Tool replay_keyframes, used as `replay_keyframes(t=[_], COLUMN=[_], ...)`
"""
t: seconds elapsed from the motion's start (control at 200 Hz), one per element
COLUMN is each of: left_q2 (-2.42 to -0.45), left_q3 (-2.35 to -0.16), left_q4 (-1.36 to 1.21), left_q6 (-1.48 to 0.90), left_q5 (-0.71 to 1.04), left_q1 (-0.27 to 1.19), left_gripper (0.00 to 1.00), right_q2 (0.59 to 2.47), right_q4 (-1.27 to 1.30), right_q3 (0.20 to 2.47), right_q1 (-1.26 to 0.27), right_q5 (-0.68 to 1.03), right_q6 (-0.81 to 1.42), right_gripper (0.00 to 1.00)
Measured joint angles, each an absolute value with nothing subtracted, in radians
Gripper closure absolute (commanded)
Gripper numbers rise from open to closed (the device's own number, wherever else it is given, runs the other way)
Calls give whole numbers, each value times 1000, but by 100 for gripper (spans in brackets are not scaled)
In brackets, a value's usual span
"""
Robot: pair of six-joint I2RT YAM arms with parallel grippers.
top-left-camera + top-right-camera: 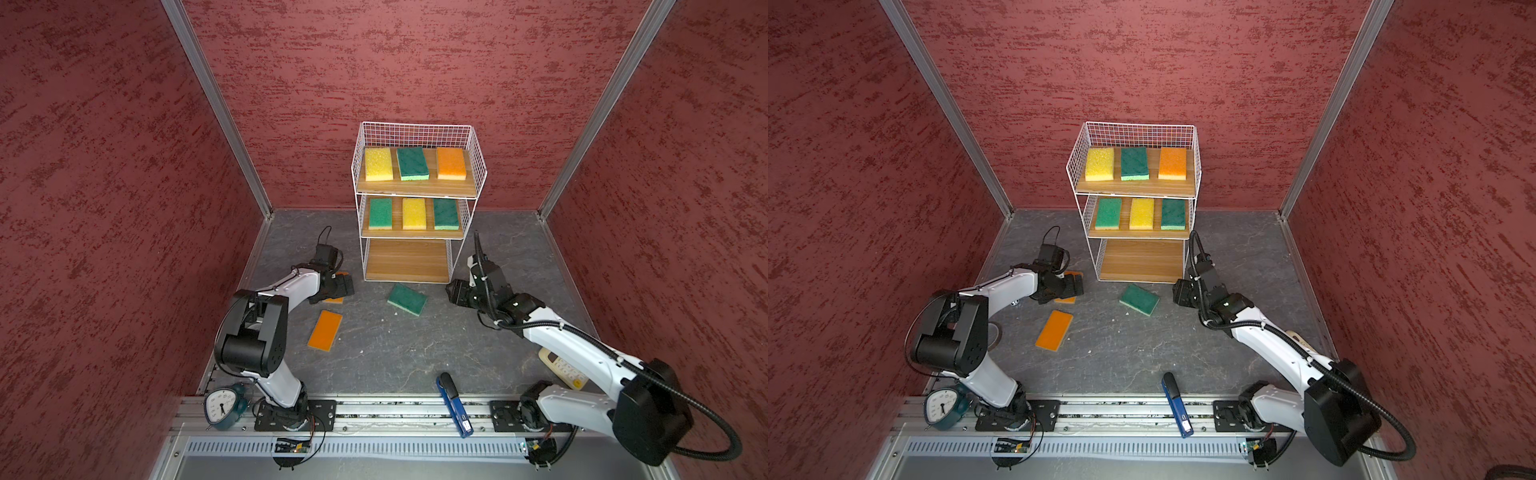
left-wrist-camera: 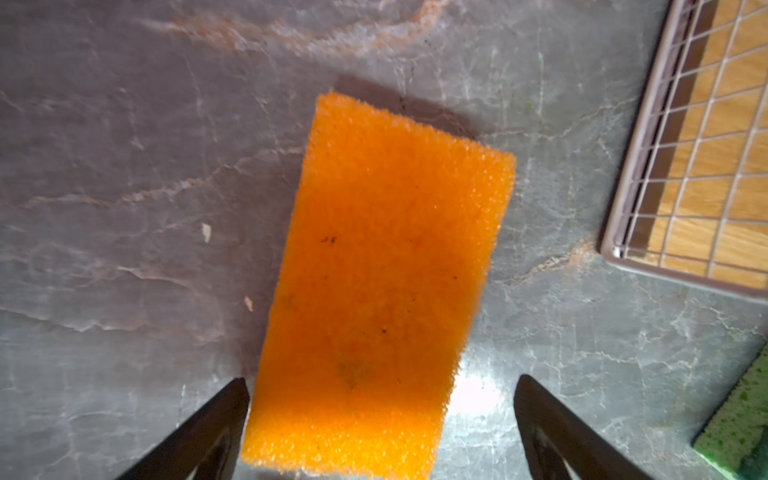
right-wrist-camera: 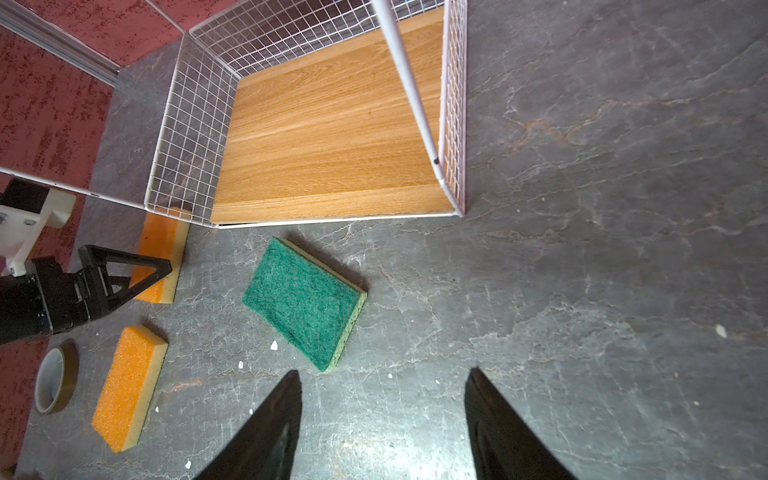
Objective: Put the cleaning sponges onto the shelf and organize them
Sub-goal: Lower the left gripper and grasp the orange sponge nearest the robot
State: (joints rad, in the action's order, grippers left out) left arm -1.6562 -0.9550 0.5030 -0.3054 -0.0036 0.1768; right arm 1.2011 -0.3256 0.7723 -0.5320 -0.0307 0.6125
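Left of the shelf's (image 1: 407,259) front corner, on the grey tabletop (image 1: 395,353): orange sponge (image 2: 374,282), coarse orange face up, pale foam layer below. Its long axis runs away from the left gripper (image 2: 382,378), slightly skewed to it. Left jaws are spread wide and straddle the sponge's near end: one finger just beside its edge, the other apart, not clamped on it.

Second orange sponge (image 1: 325,331) lies flat nearer the arm bases, long axis diagonal, far end leaning toward the shelf. Green sponge (image 1: 407,299) lies flat just off the shelf's front edge and skewed to it, dark scrub side up, lighter green foam edge.

Right gripper (image 3: 385,370) sits near the shelf's right front corner, jaws part open with nothing between them, green sponge just ahead.

Top-tier row (image 1: 412,163): yellow, green, orange, long axes front to back. Middle-tier row (image 1: 414,213): green, yellow, green, same way.
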Motion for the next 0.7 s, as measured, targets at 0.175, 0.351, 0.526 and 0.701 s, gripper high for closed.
replay_keyframes(t=[0.175,0.351,0.526,0.701], left_q2=[-1655,-1655,-1658,-1687], left_q3=[-949,-948,-948,-952], left_q4=[514,520,523,523], left_q6=[-310,-329,-363,-375], left_q5=[-1,-19,-41,-67], left_q1=[199,220,229,242], left_gripper=[2,4,6,9], right_q2=[1201,1191,1174,1171], right_q4=[-325,-325,-326,-326], right_q3=[772,770,769,769], right_q1=[-530,-530,-527,-525], right_q5=[-30,-29,-30,-30], right_q6=[613,613,613,613], right_gripper=[37,37,37,37])
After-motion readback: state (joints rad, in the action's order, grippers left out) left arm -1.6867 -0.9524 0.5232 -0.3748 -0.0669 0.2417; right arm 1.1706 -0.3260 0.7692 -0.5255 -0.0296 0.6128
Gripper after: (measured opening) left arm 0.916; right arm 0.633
